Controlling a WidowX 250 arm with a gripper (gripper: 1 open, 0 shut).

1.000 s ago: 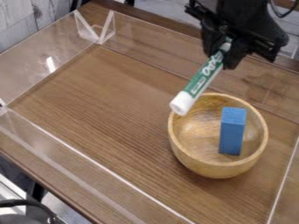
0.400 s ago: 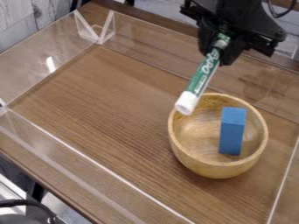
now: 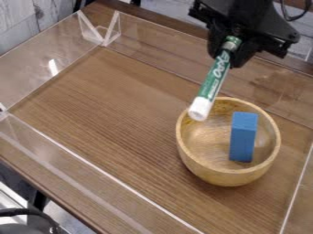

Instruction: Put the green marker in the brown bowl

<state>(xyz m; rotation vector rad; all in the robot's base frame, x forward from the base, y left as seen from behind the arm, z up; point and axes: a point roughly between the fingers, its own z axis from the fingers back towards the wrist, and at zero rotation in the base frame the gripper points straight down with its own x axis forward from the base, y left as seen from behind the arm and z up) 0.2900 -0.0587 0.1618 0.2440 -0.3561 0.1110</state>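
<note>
The green marker (image 3: 210,85) hangs tilted in the air, its white end down over the brown bowl's far-left rim and its green end up in my gripper (image 3: 229,50). My black gripper is shut on the marker's top, above and behind the bowl. The brown bowl (image 3: 202,162) is a round light wooden one standing on the table at the right. Inside it a blue block (image 3: 244,136) stands upright, just right of the marker's lower end.
Clear acrylic walls (image 3: 98,27) fence the wooden table (image 3: 98,110) at the back and left, with a low clear edge along the front. The table's right edge lies close beyond the bowl.
The marker's lower end has shifted slightly right, still over the bowl's far-left rim. The gripper has barely shifted; bowl and block have not moved.
</note>
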